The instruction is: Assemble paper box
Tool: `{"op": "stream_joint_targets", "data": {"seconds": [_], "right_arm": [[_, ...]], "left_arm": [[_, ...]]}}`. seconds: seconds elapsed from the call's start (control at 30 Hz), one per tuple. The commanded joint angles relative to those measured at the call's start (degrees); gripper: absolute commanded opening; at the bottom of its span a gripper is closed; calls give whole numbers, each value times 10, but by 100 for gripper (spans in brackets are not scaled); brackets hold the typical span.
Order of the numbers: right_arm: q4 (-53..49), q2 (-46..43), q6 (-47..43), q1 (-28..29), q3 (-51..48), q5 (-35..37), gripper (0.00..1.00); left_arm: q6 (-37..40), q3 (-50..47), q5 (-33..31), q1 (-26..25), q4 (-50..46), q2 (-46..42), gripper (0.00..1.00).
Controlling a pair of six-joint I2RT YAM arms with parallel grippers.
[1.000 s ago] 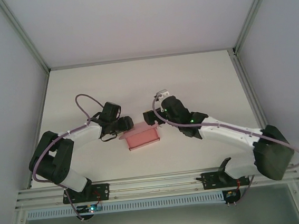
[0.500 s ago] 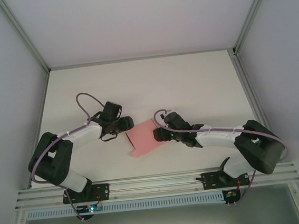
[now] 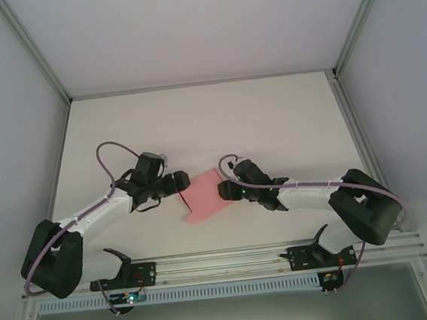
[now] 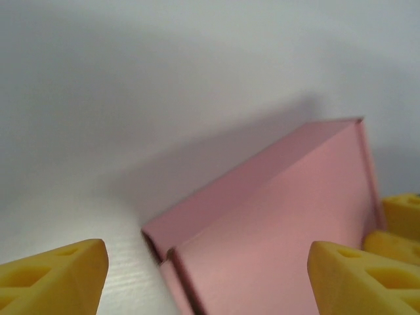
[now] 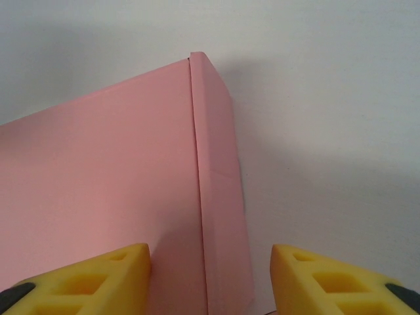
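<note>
Bracketing the paper box (image 3: pixel 204 199) at mid-frame between open left end effector (image 3: pixel 178 181) and half-closed right end effector (image 3: pixel 223 191), probably for squaring its walls.

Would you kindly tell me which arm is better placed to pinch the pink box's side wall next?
The right, probably: the right end effector straddles a folded side wall of the paper box, one finger on each side. The left end effector, open wide, faces a corner of the box instead.

no readable text or numbers anywhere, paper box (image 3: pixel 204 196) included
</note>
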Motion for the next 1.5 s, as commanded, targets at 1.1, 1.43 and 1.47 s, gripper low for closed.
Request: {"op": "stream_joint_targets", "data": {"seconds": [1.1, 1.43, 1.47], "right_arm": [[-8, -159, 19, -184, -98, -287, 98], [98, -43, 57, -190, -88, -383, 98], [121, -28, 66, -189, -85, -395, 98]], "left_arm": [[-82, -115, 163, 42, 283, 118, 10], [-65, -146, 149, 56, 267, 55, 8], [-62, -144, 149, 56, 260, 51, 8]]}}
